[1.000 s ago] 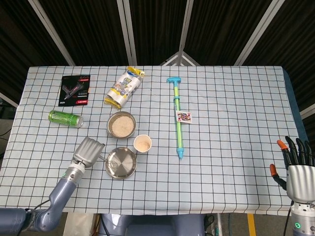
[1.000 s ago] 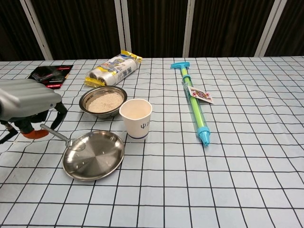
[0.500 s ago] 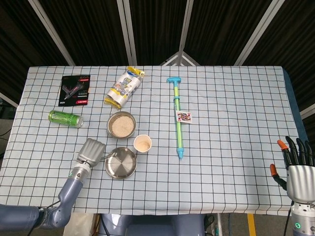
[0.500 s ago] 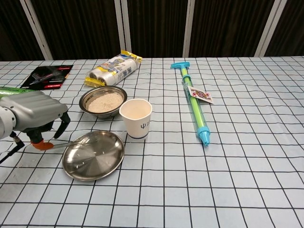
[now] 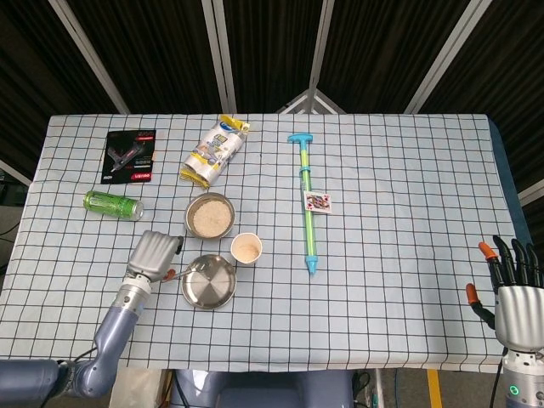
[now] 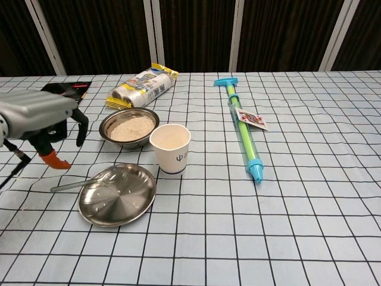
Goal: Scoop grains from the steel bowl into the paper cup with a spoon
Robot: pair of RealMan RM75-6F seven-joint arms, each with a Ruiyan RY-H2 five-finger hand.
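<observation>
The robot's left hand (image 6: 38, 116) is lifting away empty, fingers apart, leaving the slim metal spoon (image 6: 89, 182) resting across the left rim of the empty steel plate (image 6: 119, 202), near the grain-filled steel bowl (image 6: 129, 127) and white paper cup (image 6: 170, 148). Scooping looks finished. The right hand (image 5: 514, 293) is idling open, far right.

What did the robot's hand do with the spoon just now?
The left hand let go of the spoon and lifted away; the spoon now rests with its scoop end on the steel plate. Bowl of grains, paper cup and right hand stayed put.
</observation>
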